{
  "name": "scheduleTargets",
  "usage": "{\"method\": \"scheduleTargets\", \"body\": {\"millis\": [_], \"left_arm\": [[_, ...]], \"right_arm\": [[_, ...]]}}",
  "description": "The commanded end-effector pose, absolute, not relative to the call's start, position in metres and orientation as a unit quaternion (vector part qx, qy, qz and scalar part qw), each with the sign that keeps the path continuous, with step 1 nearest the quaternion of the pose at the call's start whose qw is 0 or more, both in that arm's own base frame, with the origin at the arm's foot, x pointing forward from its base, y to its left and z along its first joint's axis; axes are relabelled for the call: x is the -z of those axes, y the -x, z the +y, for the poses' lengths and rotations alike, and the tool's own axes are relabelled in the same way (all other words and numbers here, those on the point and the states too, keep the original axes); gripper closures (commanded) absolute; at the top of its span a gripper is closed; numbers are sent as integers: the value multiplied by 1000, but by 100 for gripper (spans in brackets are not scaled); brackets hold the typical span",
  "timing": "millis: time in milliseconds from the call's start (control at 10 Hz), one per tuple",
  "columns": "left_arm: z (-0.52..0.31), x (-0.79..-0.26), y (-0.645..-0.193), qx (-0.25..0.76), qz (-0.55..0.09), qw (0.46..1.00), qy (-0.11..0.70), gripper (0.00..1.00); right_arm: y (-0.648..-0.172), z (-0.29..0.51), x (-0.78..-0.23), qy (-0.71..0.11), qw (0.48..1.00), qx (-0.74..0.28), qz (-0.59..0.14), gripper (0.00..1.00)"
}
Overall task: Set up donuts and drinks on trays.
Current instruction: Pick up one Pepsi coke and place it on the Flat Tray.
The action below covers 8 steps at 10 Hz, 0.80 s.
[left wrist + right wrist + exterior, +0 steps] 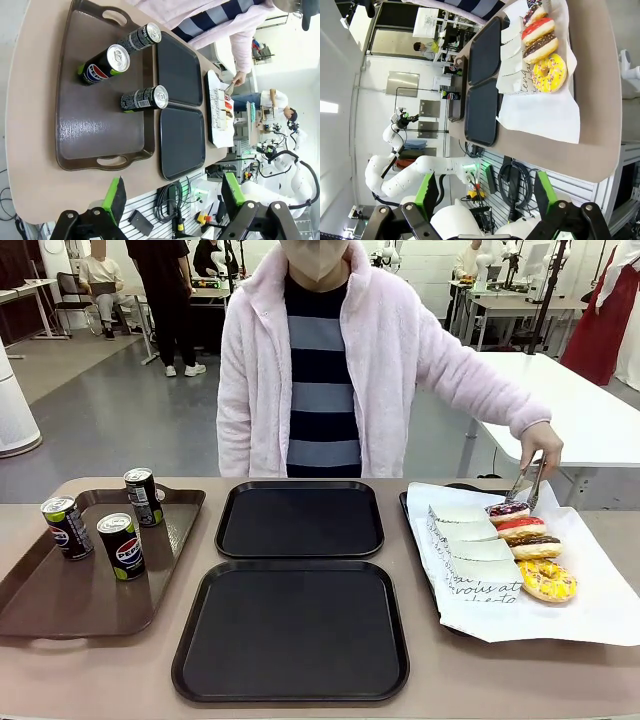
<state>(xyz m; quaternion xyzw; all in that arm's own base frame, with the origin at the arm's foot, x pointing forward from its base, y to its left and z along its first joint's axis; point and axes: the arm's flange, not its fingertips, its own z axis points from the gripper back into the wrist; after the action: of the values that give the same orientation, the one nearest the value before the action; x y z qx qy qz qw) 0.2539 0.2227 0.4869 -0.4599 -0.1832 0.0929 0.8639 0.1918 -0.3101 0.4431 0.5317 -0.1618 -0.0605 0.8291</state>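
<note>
Reaching over the right end of the tan bench (500, 680), the person's hand (540, 443) holds metal tongs (527, 483), whose tips sit at the dark-iced sprinkled ring donut (509, 510), the farthest of a row of four. Toward the robot follow the pink-iced donut (520, 526), the chocolate-iced donut (535, 545) and the yellow-iced sprinkled donut (547, 580). Each has a small white paper sleeve at its left, and all lie on a big white paper sheet (590, 610) (black script runs along its near part).

In the middle of the bench lie two large black rectangular plastic trays, the far black tray (300, 518) and the near black tray (292, 630), just beside each other. At the left, a brown rectangular handled tray (60, 600) carries three slim black Pepsi cans (121, 545) standing upright, well apart from the donuts.

The left arm's fingers (114, 197) stand spread apart, off the bench's end near the brown tray. The right arm's fingers (426, 192) are likewise spread apart, off the end nearest the paper sheet.
</note>
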Motion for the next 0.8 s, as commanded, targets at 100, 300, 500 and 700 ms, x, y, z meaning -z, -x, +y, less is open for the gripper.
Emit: {"method": "scheduleTargets", "body": {"millis": [100,300,500,700], "left_arm": [[224,-486,-253,-90,-187,861,465,0],[213,-507,-255,-82,-188,878,433,0],[193,-555,-261,-54,-186,913,360,0],[174,-594,-275,-20,-154,949,274,0]], "right_arm": [[-191,-310,-444,-536,826,60,-164,0],[-191,-310,-444,-536,826,60,-164,0],[-191,-310,-444,-536,826,60,-164,0],[-191,-310,-444,-536,826,60,-164,0]]}}
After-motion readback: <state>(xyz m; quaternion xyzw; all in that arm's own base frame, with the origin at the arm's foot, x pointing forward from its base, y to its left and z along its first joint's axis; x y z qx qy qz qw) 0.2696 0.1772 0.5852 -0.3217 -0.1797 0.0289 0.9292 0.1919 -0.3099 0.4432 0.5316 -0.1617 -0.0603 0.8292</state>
